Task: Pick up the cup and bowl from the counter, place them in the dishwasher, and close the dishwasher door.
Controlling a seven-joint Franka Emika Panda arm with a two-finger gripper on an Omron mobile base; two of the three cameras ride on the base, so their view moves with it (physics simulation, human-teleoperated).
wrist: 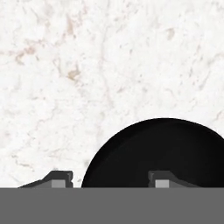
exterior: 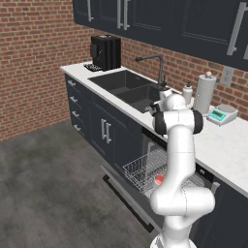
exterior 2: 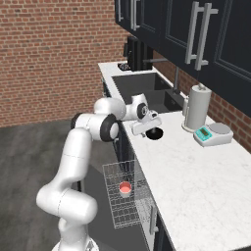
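The black bowl (exterior 2: pixel 156 133) (wrist: pixel 162 153) sits on the white counter (exterior 2: pixel 196 181) just right of the sink. My gripper (exterior 2: pixel 147 128) (wrist: pixel 112 179) hangs low over the bowl's near rim, open. One fingertip (wrist: pixel 61 178) is outside the rim and the other sits over the bowl's inside, with a small gap still showing at the rim. The cup (exterior: pixel 158 179) (exterior 2: pixel 125 188), grey with a red inside, stands upright in the pulled-out wire rack (exterior: pixel 140 169) (exterior 2: pixel 117 211) of the dishwasher. The dishwasher door (exterior: pixel 127 199) is dropped open below the rack.
A paper towel roll (exterior 2: pixel 197 109) and a kitchen scale (exterior 2: pixel 212 133) stand behind the bowl by the brick wall. The sink (exterior: pixel 127 86) with its faucet (exterior: pixel 157 64) lies to the left, and a coffee machine (exterior: pixel 105 52) beyond it. Dark upper cabinets (exterior 2: pixel 196 34) overhang the counter.
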